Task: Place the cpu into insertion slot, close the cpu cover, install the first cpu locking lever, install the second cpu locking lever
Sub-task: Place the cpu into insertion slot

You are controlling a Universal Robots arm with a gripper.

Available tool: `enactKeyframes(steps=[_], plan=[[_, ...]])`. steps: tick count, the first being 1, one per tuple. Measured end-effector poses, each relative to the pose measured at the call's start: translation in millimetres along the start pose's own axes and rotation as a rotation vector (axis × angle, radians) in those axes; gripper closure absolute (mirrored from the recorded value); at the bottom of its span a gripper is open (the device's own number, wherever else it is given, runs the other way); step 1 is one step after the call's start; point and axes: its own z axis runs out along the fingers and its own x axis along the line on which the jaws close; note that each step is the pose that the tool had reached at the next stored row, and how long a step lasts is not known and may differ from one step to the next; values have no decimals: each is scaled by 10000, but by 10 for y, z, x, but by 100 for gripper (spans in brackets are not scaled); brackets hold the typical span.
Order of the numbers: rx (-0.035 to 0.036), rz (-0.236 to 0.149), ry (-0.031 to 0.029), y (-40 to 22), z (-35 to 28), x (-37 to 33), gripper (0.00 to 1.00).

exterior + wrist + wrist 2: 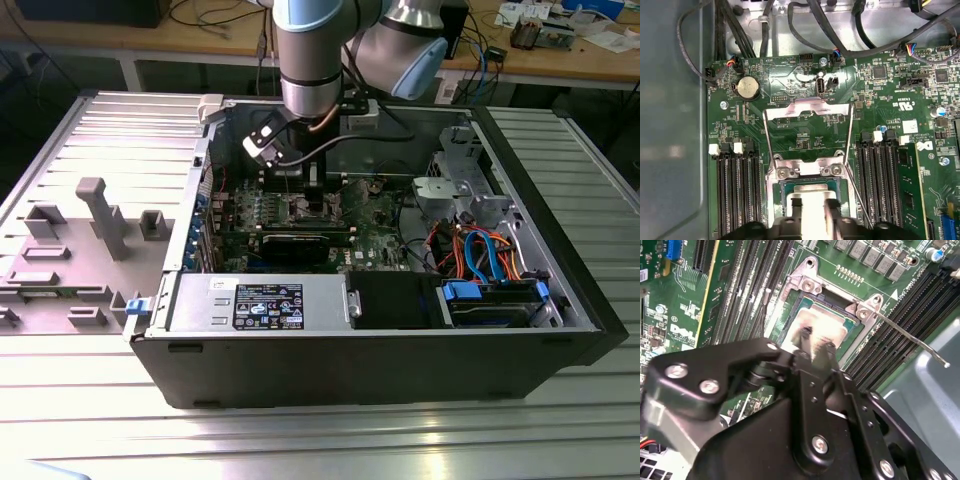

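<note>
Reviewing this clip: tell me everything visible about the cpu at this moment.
The cpu is a small, flat, square chip with a dull silver-grey metal top catching glare, edged in green. It lies flat in the insertion slot on the green circuit board, between two banks of long black memory slots. Its top is uncovered. The black claw sits directly above it and hides part of it; whether it touches cannot be told.
</note>
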Motion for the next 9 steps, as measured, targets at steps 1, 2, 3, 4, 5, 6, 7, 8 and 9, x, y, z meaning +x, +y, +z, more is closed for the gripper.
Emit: enactKeyframes(steps=[1, 2, 3, 4, 5, 6, 7, 8, 9], plan=[[-1, 0, 3, 0, -1, 0, 84], [0, 0, 3, 1, -1, 0, 84], [1, 0, 1, 1, -2, 0, 89], [1, 0, 1, 1, -2, 0, 89], [1, 0, 1, 1, -2, 0, 89], [2, 0, 1, 1, -2, 0, 89], [2, 0, 0, 2, -2, 0, 89], [2, 0, 1, 2, -2, 0, 89], [2, 0, 1, 2, -2, 0, 89]])
